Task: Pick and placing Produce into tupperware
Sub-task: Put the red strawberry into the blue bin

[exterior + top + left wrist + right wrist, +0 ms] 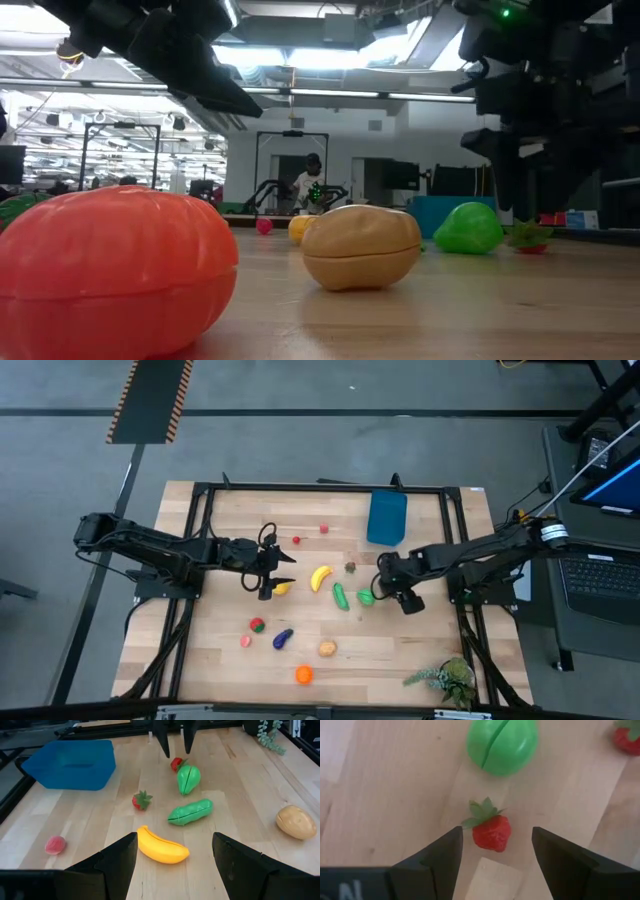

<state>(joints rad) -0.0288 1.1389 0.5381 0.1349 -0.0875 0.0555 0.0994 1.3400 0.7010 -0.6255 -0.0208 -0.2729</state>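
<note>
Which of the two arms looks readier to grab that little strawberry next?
The right one, I'd guess. Its open gripper hangs right over the strawberry, beside the green fruit. The left gripper sits farther off, by the banana.

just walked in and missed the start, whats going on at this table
Two robot arms are sorting toy produce into a blue tupperware, which looks empty in the left wrist view. The right gripper hovers with open jaws around a small strawberry, not yet gripping it, next to a green fruit. The left gripper is open too, facing the banana and cucumber. The rest of the produce still lies scattered on the table.
</note>
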